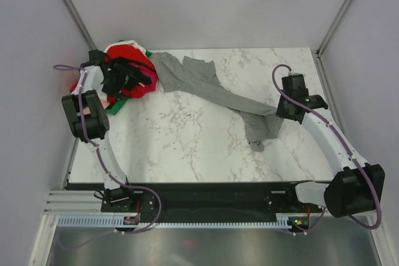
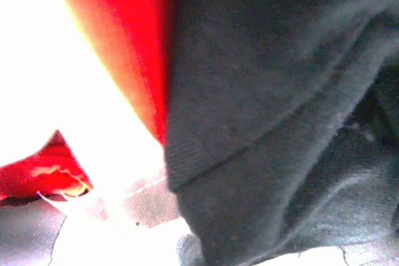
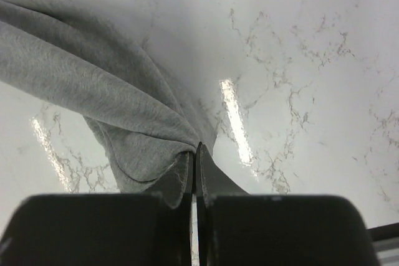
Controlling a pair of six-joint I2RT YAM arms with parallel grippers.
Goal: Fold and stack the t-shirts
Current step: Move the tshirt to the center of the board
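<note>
The heather-grey t-shirt point(image 1: 206, 85) lies stretched in a long twisted band from the back left to the right middle of the marble table. My right gripper point(image 1: 278, 111) is shut on its right end; the wrist view shows cloth point(image 3: 106, 85) pinched between the closed fingertips point(image 3: 196, 151) well above the table. A pile of other t-shirts sits at the back left corner: red point(image 1: 132, 90), white point(image 1: 121, 45), green point(image 1: 115, 108) and pink point(image 1: 149, 79). My left gripper point(image 1: 128, 76) is down in this pile. Its wrist view shows red cloth, dark cloth and bright white areas; its fingers are hidden.
The marble table point(image 1: 187, 147) ends at a black strip by the arm bases. White walls and metal posts point(image 1: 68, 4) stand close around the back and sides. The grey shirt's free end hangs in a fold point(image 1: 262, 132) below my right gripper.
</note>
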